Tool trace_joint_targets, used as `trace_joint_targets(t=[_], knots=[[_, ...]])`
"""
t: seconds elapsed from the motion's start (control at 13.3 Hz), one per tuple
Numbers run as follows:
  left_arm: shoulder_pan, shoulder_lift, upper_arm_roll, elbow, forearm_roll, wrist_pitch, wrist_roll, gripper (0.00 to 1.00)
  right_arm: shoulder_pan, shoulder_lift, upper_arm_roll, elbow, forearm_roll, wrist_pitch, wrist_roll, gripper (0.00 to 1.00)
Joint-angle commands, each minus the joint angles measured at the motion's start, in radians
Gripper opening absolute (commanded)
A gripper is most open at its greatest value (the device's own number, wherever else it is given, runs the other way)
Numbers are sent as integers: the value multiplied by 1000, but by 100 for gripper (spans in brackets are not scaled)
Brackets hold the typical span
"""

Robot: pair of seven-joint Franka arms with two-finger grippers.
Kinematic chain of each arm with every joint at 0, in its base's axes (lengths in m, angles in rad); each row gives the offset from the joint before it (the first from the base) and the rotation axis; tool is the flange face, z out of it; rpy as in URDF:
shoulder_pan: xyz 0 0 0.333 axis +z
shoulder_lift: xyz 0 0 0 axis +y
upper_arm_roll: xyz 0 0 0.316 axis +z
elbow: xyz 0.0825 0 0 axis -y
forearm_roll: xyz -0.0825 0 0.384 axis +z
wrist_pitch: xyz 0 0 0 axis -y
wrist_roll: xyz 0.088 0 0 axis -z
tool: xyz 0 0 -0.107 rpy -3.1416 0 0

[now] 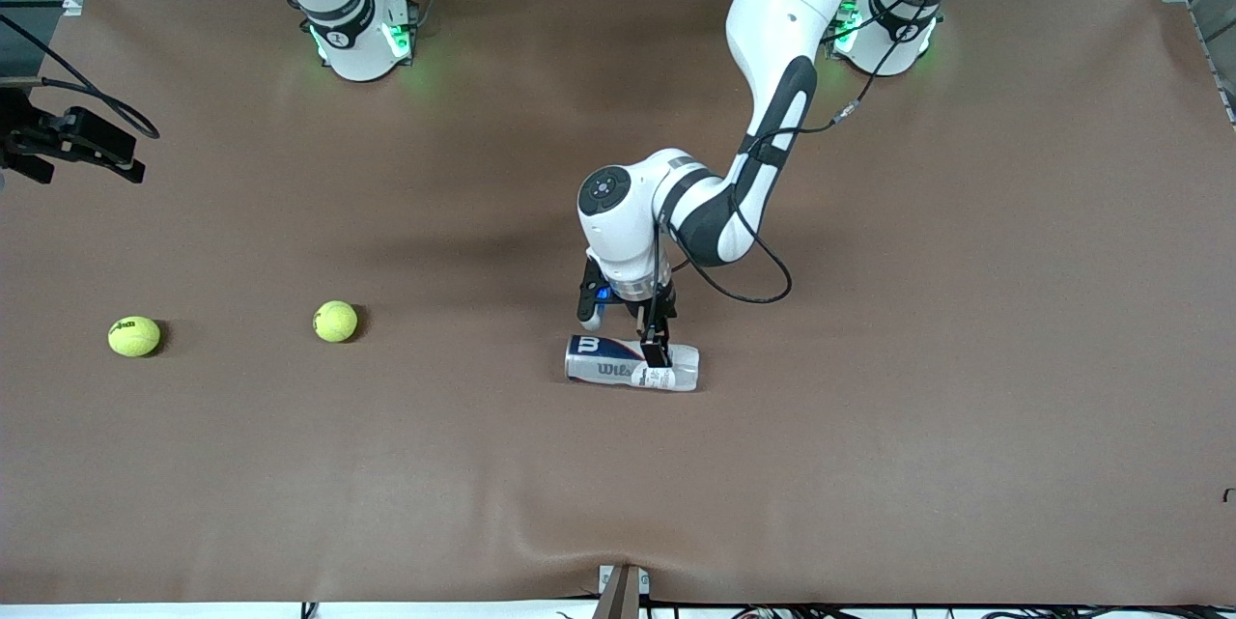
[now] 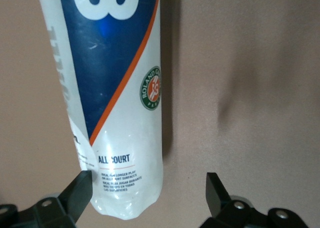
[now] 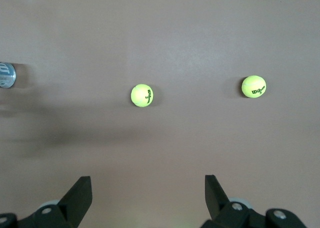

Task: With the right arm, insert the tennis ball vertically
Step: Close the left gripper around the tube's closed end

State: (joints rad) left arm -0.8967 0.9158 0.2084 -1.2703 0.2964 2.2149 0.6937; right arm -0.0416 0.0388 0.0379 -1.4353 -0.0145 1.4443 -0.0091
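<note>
Clear plastic, the ball can [image 1: 632, 363] lies on its side mid-counter under our left claw [image 1: 628, 329], fingers apart astride it to stand it up, while our right claw [image 3: 148, 198], fingers apart too, waits high over two tennis balls [image 1: 335, 321] near the right arm's end.

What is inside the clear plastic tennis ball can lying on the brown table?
The clear plastic tennis ball can lies on its side under the open left gripper. No ball shows through its clear end; the blue label hides the rest. Both yellow tennis balls sit outside it on the table.
</note>
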Motion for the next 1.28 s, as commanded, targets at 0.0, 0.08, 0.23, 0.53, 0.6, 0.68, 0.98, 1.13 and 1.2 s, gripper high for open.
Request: trace_joint_targets(t=[0.0, 0.08, 0.23, 0.53, 0.6, 0.68, 0.98, 1.13, 1.2], knots=[[-11, 9, 22, 31, 17, -8, 4, 100, -9, -4, 7, -1, 8, -4, -9, 100], [-8, 12, 26, 34, 17, -8, 0, 100, -9, -4, 7, -1, 8, -4, -9, 100], [-8, 27, 34, 67, 17, -4, -35, 100, -9, -4, 7, -1, 8, -4, -9, 100], [-4, 54, 32, 69, 15, 17, -60, 100, -9, -4, 7, -1, 8, -4, -9, 100], [-4, 55, 32, 69, 13, 17, -59, 100, -9, -4, 7, -1, 8, -4, -9, 100], [-4, 55, 32, 68, 12, 19, -57, 100, -9, -4, 7, -1, 8, -4, -9, 100], [47, 63, 2, 68, 1, 54, -54, 100, -9, -4, 7, -1, 8, -4, -9, 100], [58, 74, -7, 69, -5, 69, -56, 100, -9, -4, 7, -1, 8, -4, -9, 100], [61, 75, -10, 68, -8, 84, -56, 100, -9, -4, 7, -1, 8, -4, -9, 100]])
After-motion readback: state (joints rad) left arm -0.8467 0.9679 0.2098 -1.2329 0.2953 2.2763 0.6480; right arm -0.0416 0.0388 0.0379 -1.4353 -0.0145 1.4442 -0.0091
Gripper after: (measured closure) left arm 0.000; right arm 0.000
